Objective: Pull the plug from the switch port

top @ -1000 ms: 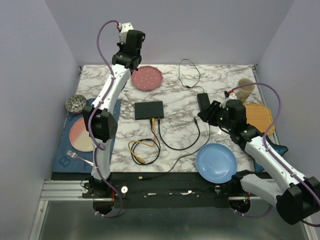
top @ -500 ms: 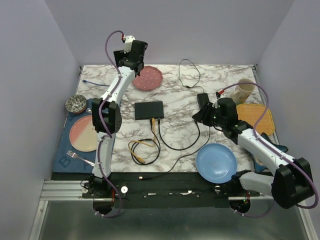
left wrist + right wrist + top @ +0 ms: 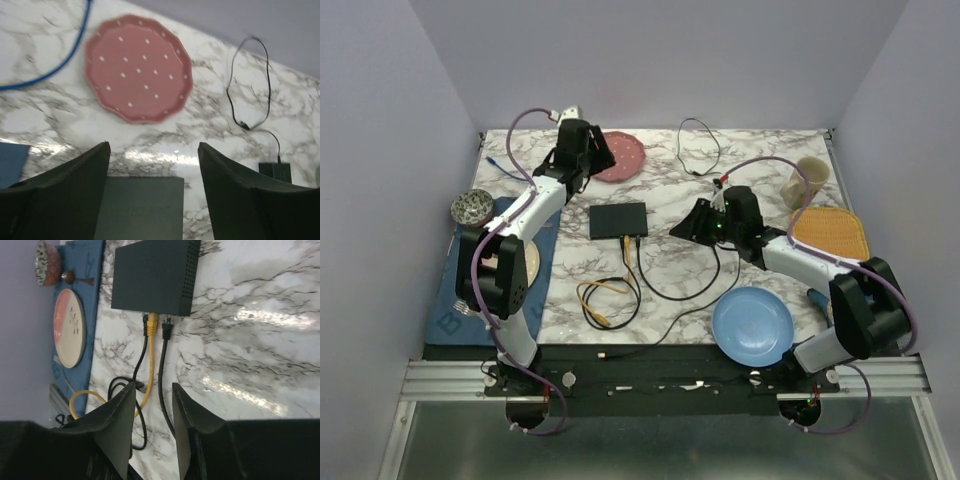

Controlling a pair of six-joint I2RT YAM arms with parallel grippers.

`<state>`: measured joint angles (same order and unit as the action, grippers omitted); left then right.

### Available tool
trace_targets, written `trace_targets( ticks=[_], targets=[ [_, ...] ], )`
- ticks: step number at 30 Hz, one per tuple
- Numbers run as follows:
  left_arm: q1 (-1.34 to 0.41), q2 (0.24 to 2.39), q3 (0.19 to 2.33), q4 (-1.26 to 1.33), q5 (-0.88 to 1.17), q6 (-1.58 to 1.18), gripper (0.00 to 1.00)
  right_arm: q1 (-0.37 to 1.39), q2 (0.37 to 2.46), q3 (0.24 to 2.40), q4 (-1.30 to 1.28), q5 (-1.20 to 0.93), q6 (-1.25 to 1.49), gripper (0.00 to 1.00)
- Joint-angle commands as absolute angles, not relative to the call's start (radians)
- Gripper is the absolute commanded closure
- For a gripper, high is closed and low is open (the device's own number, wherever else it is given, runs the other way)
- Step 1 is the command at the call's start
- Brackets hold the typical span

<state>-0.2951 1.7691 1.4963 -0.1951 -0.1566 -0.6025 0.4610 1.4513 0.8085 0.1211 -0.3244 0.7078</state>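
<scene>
The left gripper (image 3: 152, 147) hung with its jaws spread wide and nothing between them, over the far edge of the switch (image 3: 140, 207). In the overhead view it (image 3: 582, 165) overlapped the left part of the pink dotted plate (image 3: 623, 155). The right gripper (image 3: 154, 386) held its jaws partly apart, clamped on nothing. It pointed at the switch's socket edge from the near right (image 3: 685, 228), apart from the box.

The marble table (image 3: 770, 150) carried everything. A blue placemat (image 3: 445, 310) lay along its left side, and a blue plate (image 3: 752, 325) rested near the front right. An orange woven mat (image 3: 830, 232) lay at the right edge, with a beige cup (image 3: 807, 180) just beyond it. A patterned bowl (image 3: 472, 207) stood at the placemat's far corner.

The switch (image 3: 618, 219) lay flat at mid-table, between the two grippers. A small power brick (image 3: 274, 171) showed to its right in the left wrist view.

A yellow cable (image 3: 605, 300) coiled in front of the switch, and a black cable (image 3: 680, 290) looped beside it. The yellow plug (image 3: 152, 322) and the black plug (image 3: 167, 325) both sat in sockets on the switch's near edge, side by side.
</scene>
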Motion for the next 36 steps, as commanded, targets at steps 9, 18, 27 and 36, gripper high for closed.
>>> trace_targets(
  ticks=[9,18,27,36],
  targets=[
    [-0.291,1.917,1.304,-0.041,0.295,-0.707,0.57,0.515,1.784,0.949,0.357,-0.532,0.847,0.54],
    [-0.291,1.934,1.243,-0.046,0.304,-0.713,0.57,0.531,1.931,1.025,0.353,-0.514,0.894,0.48],
    [-0.290,1.947,1.213,-0.054,0.305,-0.701,0.57,0.543,1.996,1.080,0.286,-0.451,0.894,0.47],
    [-0.290,1.942,1.209,-0.051,0.316,-0.713,0.52,0.548,2.003,1.071,0.272,-0.408,0.888,0.43]
  ],
)
